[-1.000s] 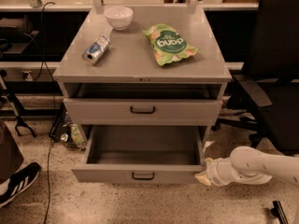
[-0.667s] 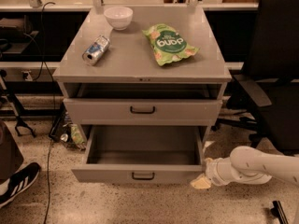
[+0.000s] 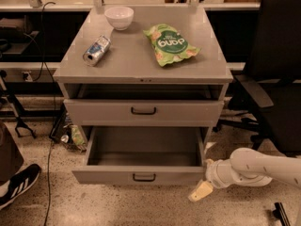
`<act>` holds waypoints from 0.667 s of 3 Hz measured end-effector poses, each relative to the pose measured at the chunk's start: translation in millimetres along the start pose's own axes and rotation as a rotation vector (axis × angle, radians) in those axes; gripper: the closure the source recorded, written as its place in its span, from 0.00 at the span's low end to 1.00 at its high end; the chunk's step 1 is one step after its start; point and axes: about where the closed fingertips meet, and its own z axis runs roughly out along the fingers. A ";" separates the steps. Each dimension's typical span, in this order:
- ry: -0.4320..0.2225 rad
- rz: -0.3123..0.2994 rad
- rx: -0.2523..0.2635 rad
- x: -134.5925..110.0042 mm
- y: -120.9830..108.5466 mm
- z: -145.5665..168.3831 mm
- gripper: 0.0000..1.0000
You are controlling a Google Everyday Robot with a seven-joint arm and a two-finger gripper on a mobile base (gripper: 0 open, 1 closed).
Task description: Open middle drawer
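The middle drawer (image 3: 141, 175) is a wide grey drawer with a small dark bar handle at its centre. It is pulled far out of the grey cabinet (image 3: 141, 69), and its inside is bare. My gripper (image 3: 200, 191) is on the white arm that reaches in from the right. It hangs low, just beyond the drawer's front right corner and apart from the handle. It holds nothing that I can see. The drawer above (image 3: 143, 111) stands slightly out, with a dark gap over it.
On the cabinet top are a white bowl (image 3: 119, 17), a can lying on its side (image 3: 96, 51) and a green snack bag (image 3: 170, 44). A black office chair (image 3: 277, 79) stands close on the right. A person's shoe (image 3: 16, 185) and cables are on the left.
My gripper has moved slightly towards the camera, away from the drawer's right corner. The drawers have not moved.
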 end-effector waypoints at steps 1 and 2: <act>0.020 -0.026 -0.012 -4.0 21.7 -4.9 0.00; 0.032 -0.113 -0.006 -26.9 46.8 -11.4 0.00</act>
